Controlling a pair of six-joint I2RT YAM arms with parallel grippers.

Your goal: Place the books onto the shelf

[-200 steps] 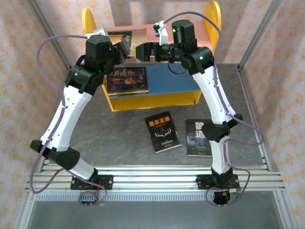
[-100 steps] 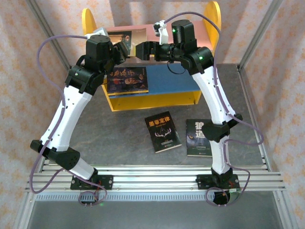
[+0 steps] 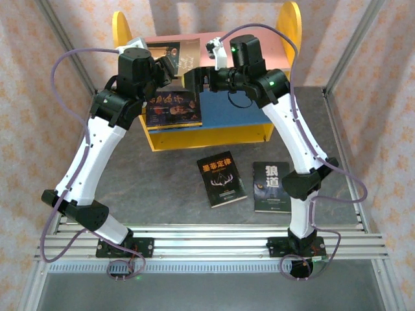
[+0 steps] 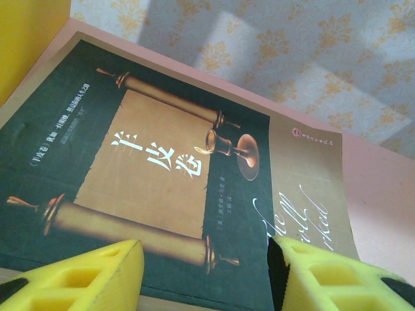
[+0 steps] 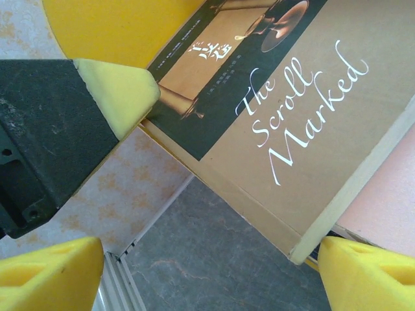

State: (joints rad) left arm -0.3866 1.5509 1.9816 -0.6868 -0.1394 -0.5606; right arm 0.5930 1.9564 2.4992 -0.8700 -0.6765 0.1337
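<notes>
The scroll-cover book is lying flat on the upper board of the shelf, near its left panel, with its long axis running panel to panel. The left end effector is hovering half-open over the book's front edge, seemingly gripping nothing, while the right end effector is gaping wide and empty at its right end. Since a second ago, the right arm has only dipped slightly.

White arm links, black joints, purple cables, yellow foam fingertips, green LEDs.

Scroll book cut off at top edge
</notes>
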